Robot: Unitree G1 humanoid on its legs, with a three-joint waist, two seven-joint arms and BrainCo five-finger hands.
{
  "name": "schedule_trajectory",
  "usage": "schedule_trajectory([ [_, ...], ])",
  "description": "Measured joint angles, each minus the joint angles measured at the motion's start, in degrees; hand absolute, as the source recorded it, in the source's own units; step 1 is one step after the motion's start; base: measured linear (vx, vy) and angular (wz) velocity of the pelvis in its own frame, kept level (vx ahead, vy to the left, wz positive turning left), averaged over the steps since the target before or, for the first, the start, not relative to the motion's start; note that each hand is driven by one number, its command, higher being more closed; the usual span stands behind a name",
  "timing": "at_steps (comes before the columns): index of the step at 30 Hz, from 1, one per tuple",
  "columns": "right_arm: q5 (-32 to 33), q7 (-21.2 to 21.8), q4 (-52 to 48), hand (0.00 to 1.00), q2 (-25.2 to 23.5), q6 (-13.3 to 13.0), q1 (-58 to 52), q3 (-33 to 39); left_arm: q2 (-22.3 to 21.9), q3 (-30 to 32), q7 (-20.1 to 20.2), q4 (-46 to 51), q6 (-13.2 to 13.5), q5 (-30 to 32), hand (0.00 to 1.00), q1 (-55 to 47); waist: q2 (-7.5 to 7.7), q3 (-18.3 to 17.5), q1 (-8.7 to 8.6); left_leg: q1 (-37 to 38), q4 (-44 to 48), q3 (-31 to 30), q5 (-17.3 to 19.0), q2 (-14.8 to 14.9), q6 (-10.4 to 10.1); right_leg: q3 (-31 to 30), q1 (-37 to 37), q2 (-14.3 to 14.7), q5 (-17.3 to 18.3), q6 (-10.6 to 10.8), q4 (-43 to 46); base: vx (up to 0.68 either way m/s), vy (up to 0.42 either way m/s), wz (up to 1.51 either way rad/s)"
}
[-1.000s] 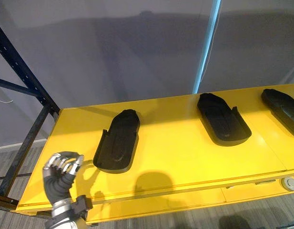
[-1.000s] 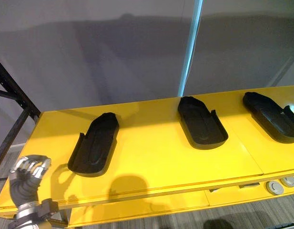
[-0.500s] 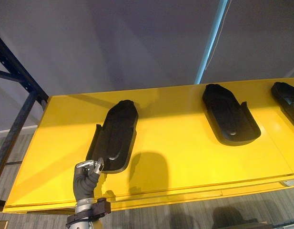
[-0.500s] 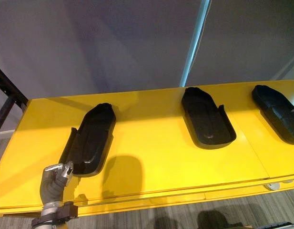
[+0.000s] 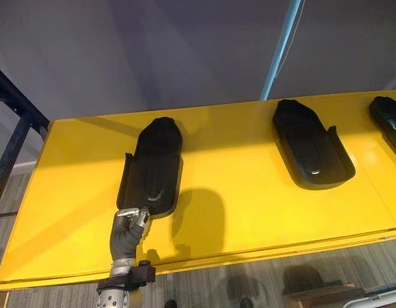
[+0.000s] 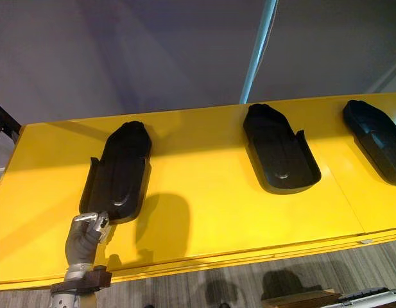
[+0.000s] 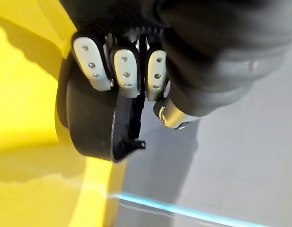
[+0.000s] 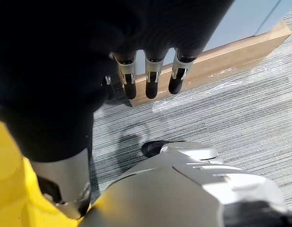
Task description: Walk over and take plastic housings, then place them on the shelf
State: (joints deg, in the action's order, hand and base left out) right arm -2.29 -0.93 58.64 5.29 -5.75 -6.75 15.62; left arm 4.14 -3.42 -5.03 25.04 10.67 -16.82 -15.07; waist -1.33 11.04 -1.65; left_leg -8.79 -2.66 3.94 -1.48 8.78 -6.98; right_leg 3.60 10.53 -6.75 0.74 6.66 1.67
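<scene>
- Housing (image 5: 153,167), leftmost of three, lies flat on the yellow surface (image 5: 236,212), hollow side up, long axis pointing away from the robot.
- Left hand (image 5: 127,230) is at its near end: fingers (image 7: 128,73) are curled closed and press against the end wall from outside, pushing the housing back. This is probably the edge easiest to reach from the front.
- Right hand (image 8: 152,78) hangs over the floor (image 8: 231,109), fingers loosely straight, holding nothing.
- Appearance: matte black plastic, long shallow tray, rounded ends, raised side wings.
- Second housing (image 5: 311,151) and third housing (image 5: 389,119) lie further right, well apart.
</scene>
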Motion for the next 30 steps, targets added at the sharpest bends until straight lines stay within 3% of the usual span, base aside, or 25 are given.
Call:
schedule_trajectory([
  [8,1.55,0.01,0.51,0.0,-0.01,0.01,0.34,0.08,0.21,-2.24,0.42,-1.63,-0.4,0.0,1.0,2.08,-0.07,0.44,-0.45,0.18,0.27,0.9,0.02,0.0,-0.02,-0.76,0.1,0.02,-0.01,0.0,0.01,0.01,-0.019,-0.04],
  [9,1.81,0.01,0.66,0.0,-0.01,0.02,0.33,0.11,0.25,-2.42,0.41,-1.63,-0.4,-0.01,0.0,2.05,-0.1,0.45,-0.49,0.18,0.44,0.92,0.03,0.0,-0.01,-0.83,0.05,0.02,-0.01,0.0,0.02,0.0,0.0,0.0],
  [16,2.08,0.02,0.86,0.0,0.04,0.03,0.17,0.28,1.25,-4.75,0.88,-1.2,-0.18,-3.64,0.0,3.26,-0.42,0.61,-0.87,2.36,0.93,0.85,0.04,0.0,0.0,-0.78,-2.6,0.02,0.1,0.0,0.0,0.0,-0.003,0.0],
  [21,1.99,0.49,1.16,0.0,0.07,0.22,0.14,1.43,3.39,-9.74,4.59,1.5,1.13,-6.52,0.0,4.23,-0.84,0.11,-0.95,5.57,0.88,2.56,0.85,0.24,-0.19,-2.17,-4.63,0.25,0.26,0.13,0.35,-0.04,0.009,-0.16],
  [23,1.95,0.62,1.21,0.0,0.39,0.58,0.21,1.12,3.03,-11.44,4.92,1.57,1.95,-7.2,0.0,4.16,-0.69,-0.38,-0.36,6.85,3.38,5.29,3.31,0.82,-0.43,-5.31,-4.73,0.87,0.37,0.29,1.11,-0.01,0.026,-0.81],
  [24,1.98,0.83,1.18,0.0,0.63,0.64,0.34,0.7,2.71,-12.49,4.89,1.56,2.09,-7.55,0.0,4.22,-0.79,-0.45,-0.04,6.48,9.36,6.57,7.04,1.83,-0.37,-8.11,-5.0,1.66,0.34,0.25,1.72,0.0,0.023,-1.25],
  [25,2.03,0.93,1.16,0.0,1.24,0.78,0.63,-0.73,1.62,-13.82,4.28,1.57,2.21,-7.55,0.0,4.39,-1.12,-0.74,0.19,5.33,16.18,4.22,10.42,2.71,0.34,-11.22,-4.95,2.74,0.24,0.1,2.41,0.0,0.02,-1.37],
  [27,2.05,0.91,0.26,0.0,1.49,0.92,1.19,-2.57,-0.36,-15.4,3.56,1.54,2.24,-7.44,0.0,5.21,-1.45,-1.06,1.01,3.86,24.13,-2.96,13.68,3.0,0.33,-15.66,-4.32,4.33,0.2,0.06,4.09,-0.02,0.033,-1.37],
  [29,2.87,0.45,-2.97,0.0,1.89,1.06,1.32,-3.45,-2.89,-17.65,1.25,1.51,2.64,-4.76,0.0,7.11,-2.8,-2.24,2.68,3.42,33.26,-15.66,19.06,2.5,-2.13,-21.79,-2.01,8.04,0.48,0.06,7.51,-0.1,0.179,-1.93],
  [30,4.49,-0.04,-6.15,0.0,1.2,1.0,1.21,-4.28,-3.79,-18.37,-0.3,1.43,3.13,-2.58,0.0,8.4,-3.06,-3.05,2.7,3.67,37.1,-22.64,21.29,0.85,-3.48,-25.34,0.15,10.4,1.49,0.74,10.87,-0.11,0.219,-1.71],
])
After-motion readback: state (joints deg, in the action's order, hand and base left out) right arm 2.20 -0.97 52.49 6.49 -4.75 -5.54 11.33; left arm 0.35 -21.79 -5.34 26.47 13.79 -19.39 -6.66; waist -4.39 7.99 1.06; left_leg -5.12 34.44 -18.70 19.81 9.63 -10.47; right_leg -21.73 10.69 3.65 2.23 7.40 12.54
